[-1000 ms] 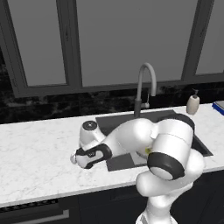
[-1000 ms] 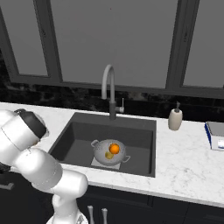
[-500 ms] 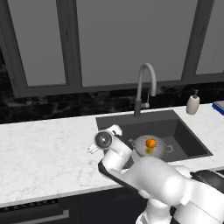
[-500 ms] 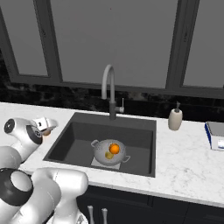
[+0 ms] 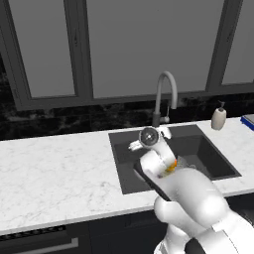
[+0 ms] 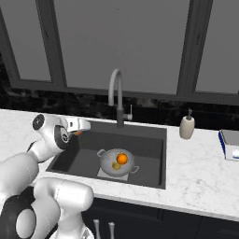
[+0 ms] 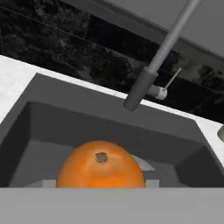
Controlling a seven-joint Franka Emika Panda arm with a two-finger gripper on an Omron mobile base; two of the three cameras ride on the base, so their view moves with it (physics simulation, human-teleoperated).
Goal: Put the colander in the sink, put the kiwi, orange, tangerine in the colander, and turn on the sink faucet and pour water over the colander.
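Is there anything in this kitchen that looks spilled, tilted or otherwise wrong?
Nothing stands out. The colander sits upright in the sink with fruit inside, the faucet is dry, and the gripper carries an orange fruit.

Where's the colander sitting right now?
The colander sits on the floor of the sink, in front of the sink faucet, with an orange fruit and the kiwi inside it.

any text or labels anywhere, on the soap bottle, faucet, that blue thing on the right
None can be read.
Soap bottle: plain beige, no label.
Sink faucet: bare grey metal, no mark.
Blue and white thing at the right edge: no print that can be made out.
Orange fruit at the claw: no sticker.
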